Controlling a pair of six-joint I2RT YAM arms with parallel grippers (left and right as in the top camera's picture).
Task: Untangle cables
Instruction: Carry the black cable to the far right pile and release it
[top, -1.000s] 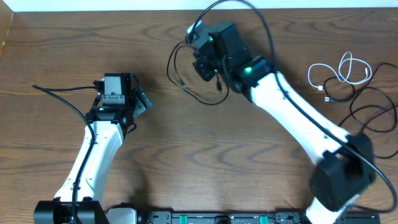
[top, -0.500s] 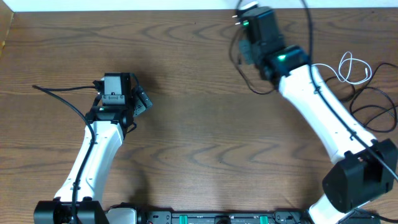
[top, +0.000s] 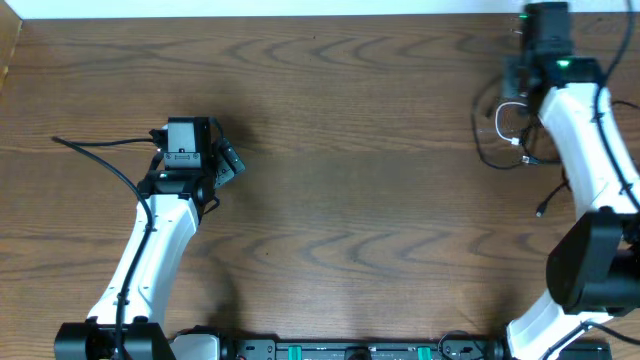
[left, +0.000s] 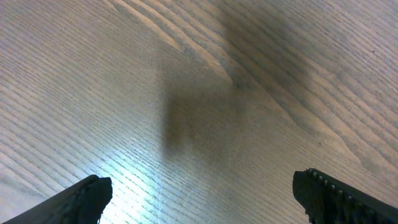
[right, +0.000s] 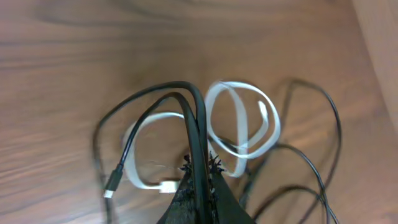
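Swinging over from the middle of the far edge 1 second ago, the right arm (top: 578, 140) now reaches into the far right corner of the surface (top: 350, 200) and has brought a black cable (right: 198, 118) along. The right jaws are pinched fully together on that cable. In the right wrist view, 2 black strands rise from between the tips, arch over and drop to the left, and 1 of them ends in a small plug hanging close above the wood. From overhead, the held cable dangles in loose loops just left of the arm.

A white cable (right: 158, 118) lies on the surface beneath the held strands, curled in 2 loops and blurred in the wrist view. More thin black loops (right: 329, 124) sit just right of it and cross its right-hand loop; which lies on top cannot be told.

On the left half of the surface, the left arm (top: 150, 240) has kept its place. The left jaws stand wide apart over bare wood with nothing between them, well apart from every cable.
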